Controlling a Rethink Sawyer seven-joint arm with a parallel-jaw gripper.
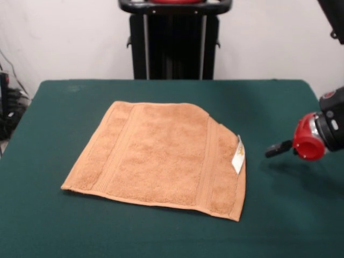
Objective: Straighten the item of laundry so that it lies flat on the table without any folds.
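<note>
At the right edge of the frame, the arm point(322, 131) shows a glossy red rounded housing joined to black segments (one black prong protruding), while a black pedestal point(173, 45) fills top centre.

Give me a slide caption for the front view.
Tan towel spread on the green table, one far corner folded, pincer hovering beside it.

The tan-orange rectangular terry towel point(161, 158) looks soft, looped and matt, with flatter woven bands. The dark green table point(64, 226) top looks felt-like and matt.
</note>
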